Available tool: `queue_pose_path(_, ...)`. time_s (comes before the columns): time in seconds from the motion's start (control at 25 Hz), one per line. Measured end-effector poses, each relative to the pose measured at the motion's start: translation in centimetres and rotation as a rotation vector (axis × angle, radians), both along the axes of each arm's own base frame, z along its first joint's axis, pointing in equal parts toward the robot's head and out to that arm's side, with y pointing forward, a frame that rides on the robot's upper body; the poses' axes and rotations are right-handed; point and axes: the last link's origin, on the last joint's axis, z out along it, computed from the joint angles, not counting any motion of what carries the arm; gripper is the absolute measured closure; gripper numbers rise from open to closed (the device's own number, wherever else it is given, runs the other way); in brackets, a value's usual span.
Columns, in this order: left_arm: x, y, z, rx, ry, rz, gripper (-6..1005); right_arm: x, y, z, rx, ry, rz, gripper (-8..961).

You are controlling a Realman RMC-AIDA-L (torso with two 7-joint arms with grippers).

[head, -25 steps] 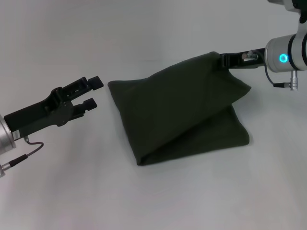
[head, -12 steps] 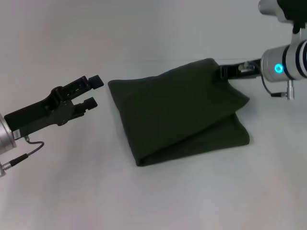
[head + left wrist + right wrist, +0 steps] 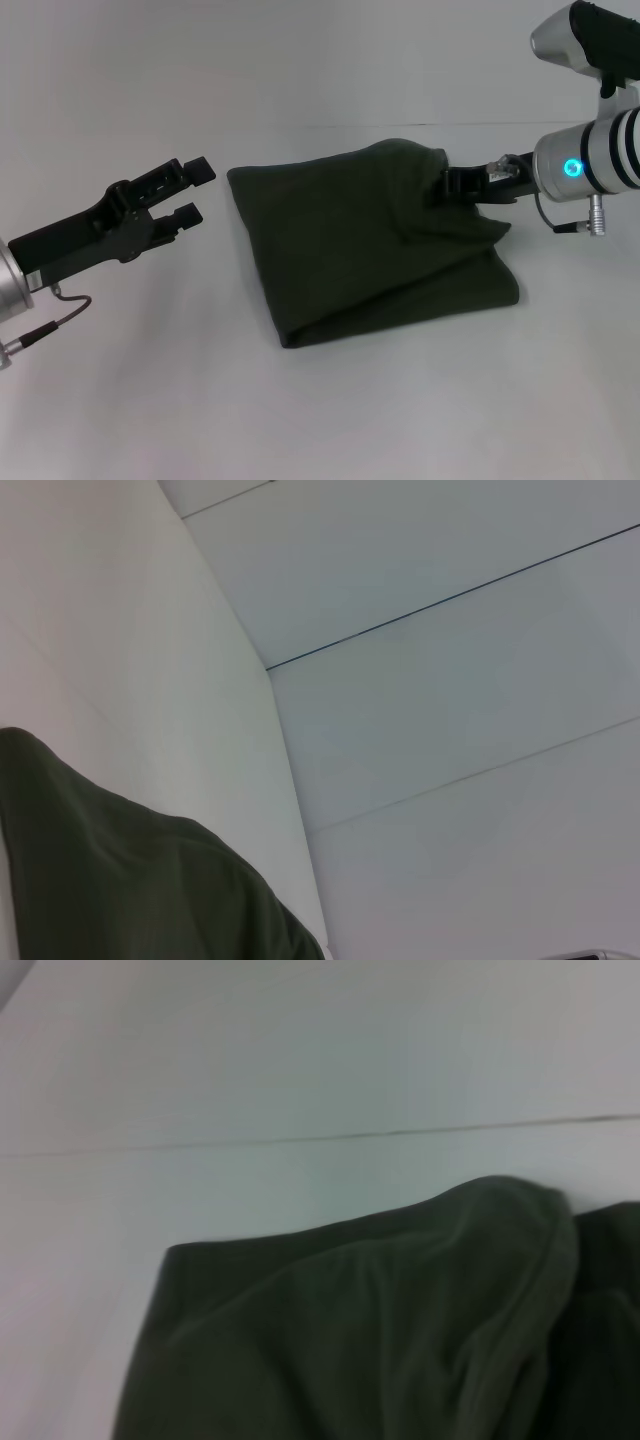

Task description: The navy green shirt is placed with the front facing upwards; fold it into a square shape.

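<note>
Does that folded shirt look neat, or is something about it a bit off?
Not quite neat. The dark olive-green cotton shirt is folded, but its far right corner is bunched and lifted where the right gripper pinches it, so the top layer lies skewed over the lower one. The left gripper is open beside the shirt, apart from it.

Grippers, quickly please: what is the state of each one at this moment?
Left gripper: open, holding nothing, beside the navy green shirt without touching it.
Right gripper: closed on the shirt's far right corner, which is bunched up.
</note>
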Motion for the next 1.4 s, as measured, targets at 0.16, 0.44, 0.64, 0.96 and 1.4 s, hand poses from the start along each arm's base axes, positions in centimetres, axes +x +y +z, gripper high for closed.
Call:
queue_pose_path(0.16, -0.1, -0.1, 0.0, 0.0, 0.0, 0.002, 65, -0.5, -0.2, 0.3, -0.016, 0.07, -0.021, 873)
queue_pose_path(0.44, -0.2, -0.2, 0.0, 0.001, 0.001, 0.005, 65, -0.4, -0.4, 1.8, -0.022, 0.177, -0.059, 872)
queue_pose_path(0.64, -0.2, -0.1, 0.1, 0.009, 0.004, 0.001, 65, 0.5, -0.8, 2.9, -0.019, 0.237, -0.099, 872)
queue_pose_path(0.96, 0.1, 0.2, 0.2, 0.012, 0.006, -0.009, 64, 0.8, -1.1, 3.6, -0.013, 0.3, -0.113, 873)
queue_pose_path(1.4, 0.0, 0.3, 0.3, 0.019, 0.0, -0.003, 64, 3.9, -1.6, 2.3, 0.018, 0.212, -0.185, 872)
